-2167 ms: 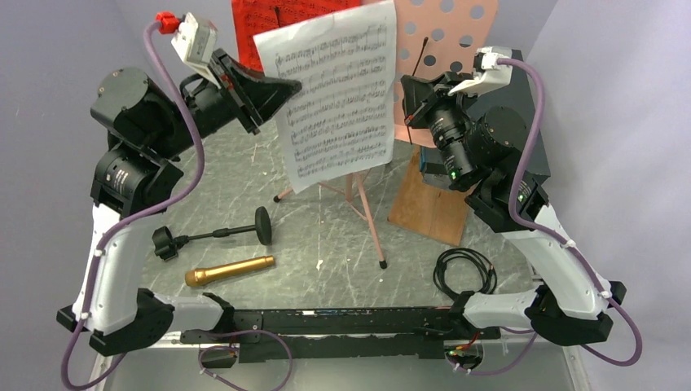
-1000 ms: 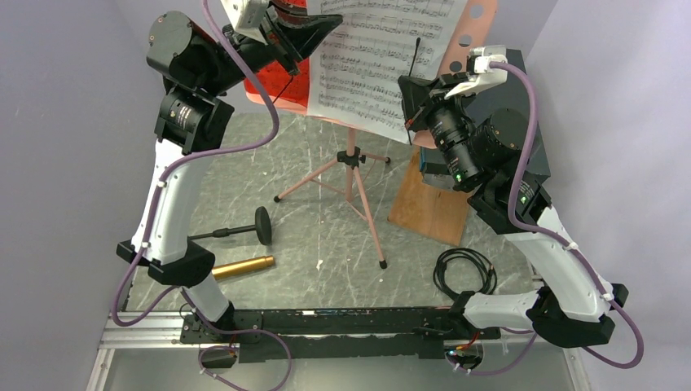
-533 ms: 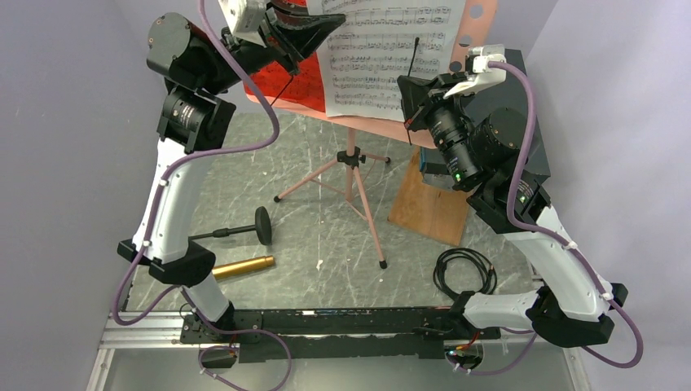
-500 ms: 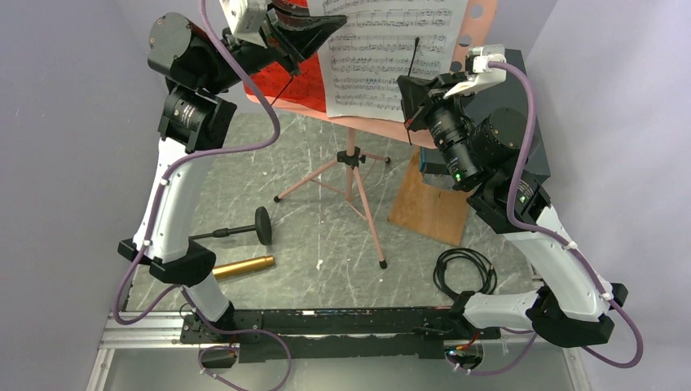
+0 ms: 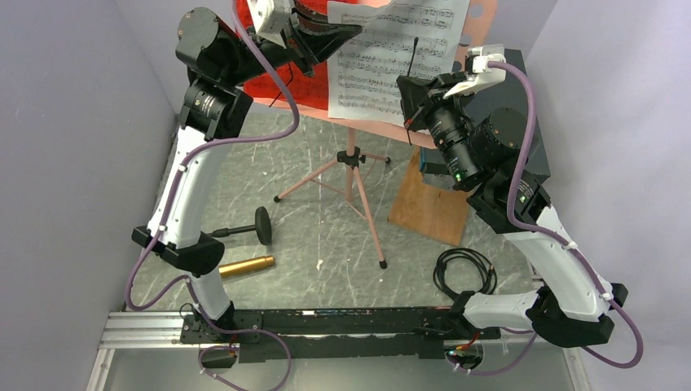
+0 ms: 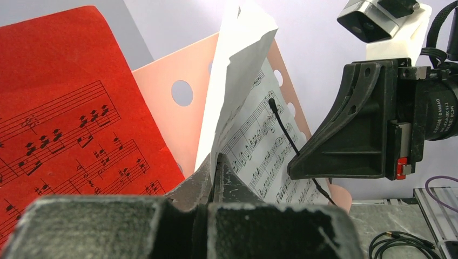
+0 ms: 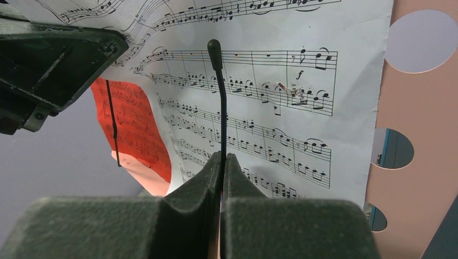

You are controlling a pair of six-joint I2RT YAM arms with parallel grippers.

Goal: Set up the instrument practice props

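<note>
Gold microphone (image 5: 244,266) lies near the tabletop's near-left corner; beyond, both arms angle up to the pink music stand (image 5: 368,218) toward the far edge, left gripper (image 6: 214,162) pinching the white music sheet (image 5: 391,61), right gripper (image 7: 221,159) clamped on the black page-holder wire (image 7: 222,97).

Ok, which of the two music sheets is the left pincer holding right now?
The white sheet: its edge is pinched in the shut left pincer and curls upward. The red sheet rests beside it, ungripped.

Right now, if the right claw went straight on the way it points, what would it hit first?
Probably the white printed music sheet on the pink perforated stand; the right claw, shut on a thin black wire clip, faces it squarely, though depth is unclear.
</note>
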